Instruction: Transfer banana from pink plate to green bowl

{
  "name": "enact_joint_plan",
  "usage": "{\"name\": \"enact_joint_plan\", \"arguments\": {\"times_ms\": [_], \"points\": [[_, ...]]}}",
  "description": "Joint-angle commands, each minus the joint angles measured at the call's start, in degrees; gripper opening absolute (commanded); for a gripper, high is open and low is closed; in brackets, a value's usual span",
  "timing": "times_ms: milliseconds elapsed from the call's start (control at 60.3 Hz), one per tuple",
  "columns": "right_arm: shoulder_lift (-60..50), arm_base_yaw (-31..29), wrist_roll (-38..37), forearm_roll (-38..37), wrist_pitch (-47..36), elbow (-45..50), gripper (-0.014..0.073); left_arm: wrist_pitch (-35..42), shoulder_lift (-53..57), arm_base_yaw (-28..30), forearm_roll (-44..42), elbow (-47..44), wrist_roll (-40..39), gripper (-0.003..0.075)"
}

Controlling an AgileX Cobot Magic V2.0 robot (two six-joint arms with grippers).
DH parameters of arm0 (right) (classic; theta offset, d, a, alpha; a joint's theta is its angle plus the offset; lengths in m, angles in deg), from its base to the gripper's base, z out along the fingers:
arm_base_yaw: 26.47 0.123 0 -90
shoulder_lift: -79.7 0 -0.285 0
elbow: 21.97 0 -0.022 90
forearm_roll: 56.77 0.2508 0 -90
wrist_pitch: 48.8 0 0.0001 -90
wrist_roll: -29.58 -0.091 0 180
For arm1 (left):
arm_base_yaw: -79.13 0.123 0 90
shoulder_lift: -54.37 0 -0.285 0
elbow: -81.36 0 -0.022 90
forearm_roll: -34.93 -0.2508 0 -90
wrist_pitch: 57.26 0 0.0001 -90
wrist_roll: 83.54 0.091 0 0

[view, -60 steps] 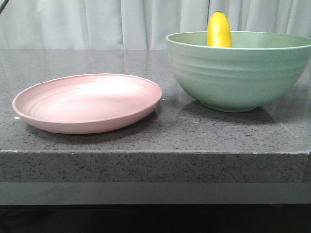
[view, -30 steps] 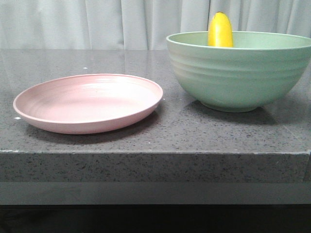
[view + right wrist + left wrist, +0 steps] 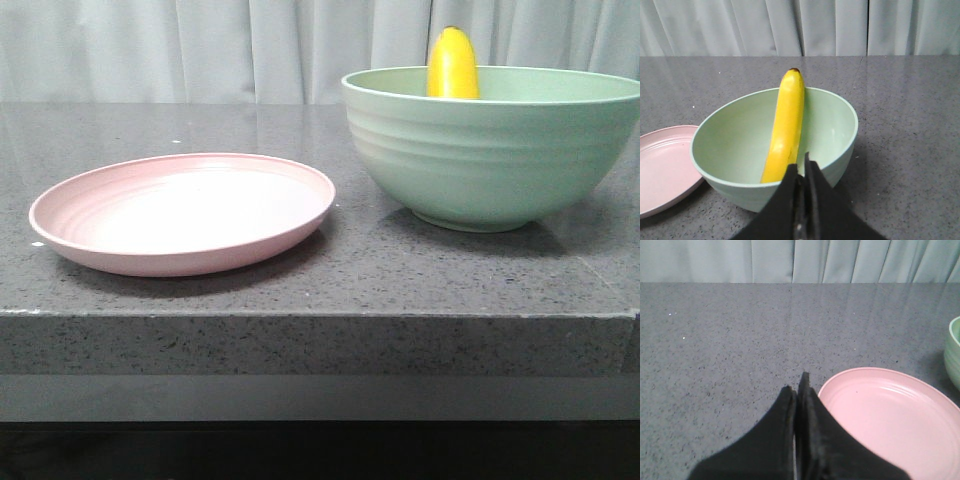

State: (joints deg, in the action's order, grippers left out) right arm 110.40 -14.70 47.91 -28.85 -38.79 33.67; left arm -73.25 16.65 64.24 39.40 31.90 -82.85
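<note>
Inside the green bowl [image 3: 740,145] lies the banana [image 3: 785,125], leaning on the far wall with its tip poking over the rim; the pink plate [image 3: 185,210] beside it has nothing on it; the right gripper [image 3: 801,172] and left gripper [image 3: 797,390] are both pinched closed, holding nothing; the job looks done, so the arms only need to go home.

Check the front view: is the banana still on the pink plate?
No. The banana leans inside the green bowl, its tip above the rim; the pink plate holds nothing.
</note>
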Motion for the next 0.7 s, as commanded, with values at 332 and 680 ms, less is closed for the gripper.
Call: {"name": "enact_joint_plan", "arguments": {"times_ms": [332, 680], "points": [[-8.15, -0.26, 0.7, 0.6, -3.03, 1.0, -0.0069, 6.99, 14.86, 0.1, 2.55, -6.53, 0.02, -0.002], [-8.15, -0.26, 0.7, 0.6, -3.03, 1.0, -0.0069, 6.89, 14.86, 0.1, 2.55, -6.53, 0.02, -0.002]]}}
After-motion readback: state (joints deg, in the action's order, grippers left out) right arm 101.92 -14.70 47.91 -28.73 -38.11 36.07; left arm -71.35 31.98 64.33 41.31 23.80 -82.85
